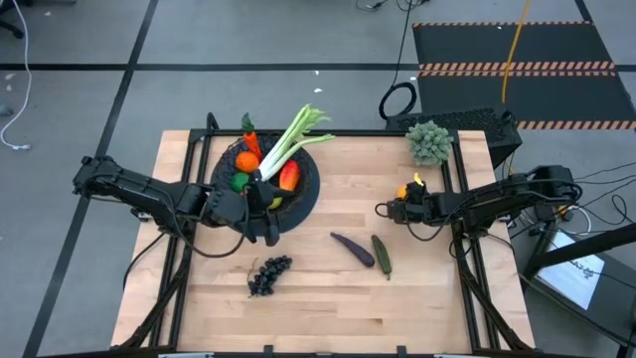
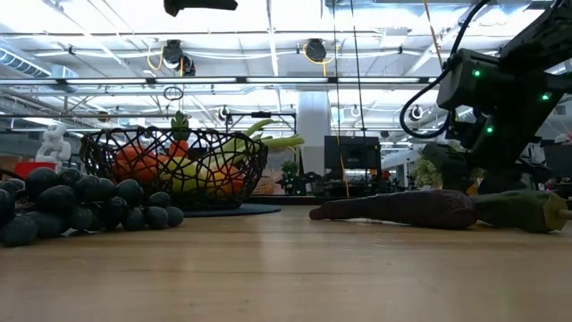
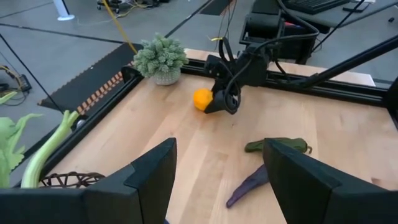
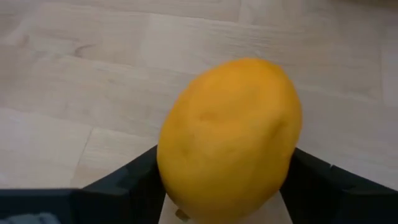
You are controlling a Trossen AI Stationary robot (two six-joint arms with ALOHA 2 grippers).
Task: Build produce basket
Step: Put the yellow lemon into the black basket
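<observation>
The black wire basket (image 1: 310,195) stands far left of centre, holding oranges, a mango, a carrot and a long pale-green stalk (image 1: 294,137) that leans out over its far rim. My left gripper (image 1: 266,221) hovers open and empty at the basket's near rim, which shows in the left wrist view (image 3: 68,179). My right gripper (image 1: 391,209), at the table's right, is shut on a yellow-orange lemon (image 4: 230,137). Dark grapes (image 1: 268,274), a purple eggplant (image 1: 353,249) and a cucumber (image 1: 382,256) lie on the table. My right gripper pinches the lemon between its two fingers, one on each side (image 4: 171,180) of the fruit. The fingers come from the table's right, slanting down. The lemon (image 3: 202,98) is close to the tabletop; whether it rests on it, I cannot tell.
A grey-green frilly clump (image 1: 429,141) in a small pot stands at the far right corner. The eggplant (image 2: 393,207) and cucumber (image 2: 523,210) lie side by side between the two arms. Bare wood lies near the front edge, right of the grapes (image 2: 80,206).
</observation>
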